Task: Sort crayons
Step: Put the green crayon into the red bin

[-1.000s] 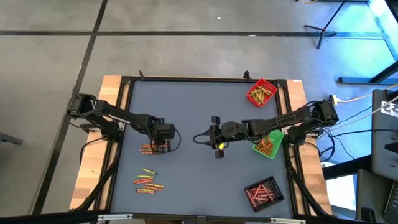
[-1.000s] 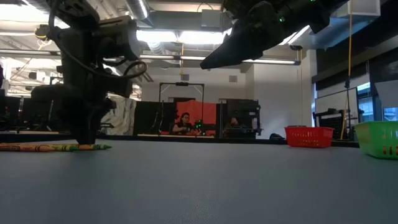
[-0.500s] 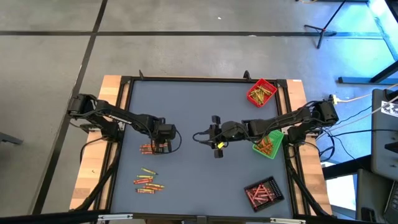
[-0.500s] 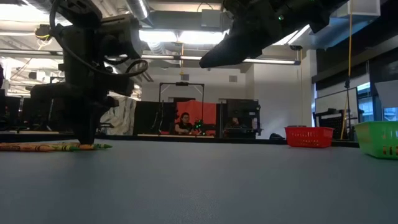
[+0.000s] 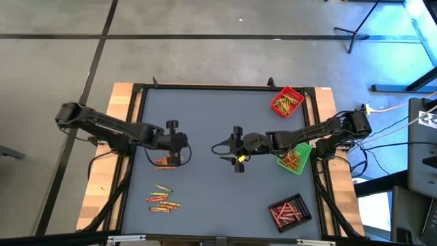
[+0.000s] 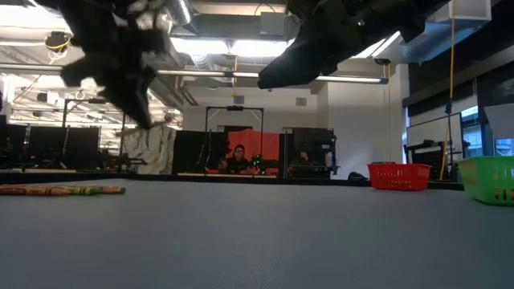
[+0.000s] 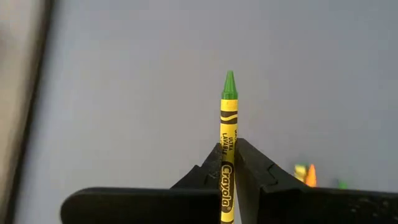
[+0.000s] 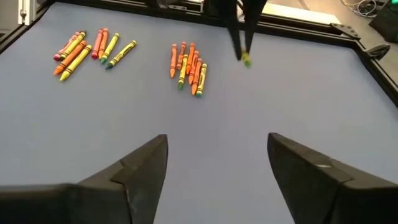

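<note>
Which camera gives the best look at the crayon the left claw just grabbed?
The left wrist view: the green crayon stands sharp between the left gripper's fingers. The right wrist view shows only its tip, far off. The high and low views don't show it clearly.

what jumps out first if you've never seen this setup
The left gripper, at the table's left, is shut on a green-tipped yellow crayon lifted off the mat. Loose crayons lie near it, and the red tray, green tray and black tray line the right side.

Paper-wrapped crayon — matt table, wooden edges
</note>
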Motion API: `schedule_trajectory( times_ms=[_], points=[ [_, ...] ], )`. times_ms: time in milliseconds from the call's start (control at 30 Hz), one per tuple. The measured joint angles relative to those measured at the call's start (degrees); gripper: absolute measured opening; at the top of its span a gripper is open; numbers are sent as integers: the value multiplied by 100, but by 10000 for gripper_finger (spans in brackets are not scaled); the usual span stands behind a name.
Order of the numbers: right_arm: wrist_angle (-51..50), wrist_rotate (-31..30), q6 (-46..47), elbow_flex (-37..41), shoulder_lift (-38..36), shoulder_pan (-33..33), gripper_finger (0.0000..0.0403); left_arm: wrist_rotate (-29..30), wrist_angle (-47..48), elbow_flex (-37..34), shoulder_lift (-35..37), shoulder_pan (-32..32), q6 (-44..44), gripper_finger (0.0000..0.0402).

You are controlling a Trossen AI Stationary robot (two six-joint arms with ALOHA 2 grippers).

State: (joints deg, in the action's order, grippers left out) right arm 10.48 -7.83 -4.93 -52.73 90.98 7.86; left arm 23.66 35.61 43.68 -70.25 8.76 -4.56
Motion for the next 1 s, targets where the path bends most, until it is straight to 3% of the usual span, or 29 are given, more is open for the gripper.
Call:
schedule_trajectory(
  times_ms=[200,400,700,1000],
  points=[
    [149,-13,-102,0,0,0,270,256,-1192,-170,401,280,569,5],
    [629,-12,-137,0,-1,0,262,168,-2869,-533,339,380,1268,6],
    [1604,111,-173,-2,229,0,244,-836,-5832,-1082,137,376,2152,6],
    [2786,643,-361,-2,494,9,232,-985,-6336,-1106,-269,376,2317,7]
  ],
)
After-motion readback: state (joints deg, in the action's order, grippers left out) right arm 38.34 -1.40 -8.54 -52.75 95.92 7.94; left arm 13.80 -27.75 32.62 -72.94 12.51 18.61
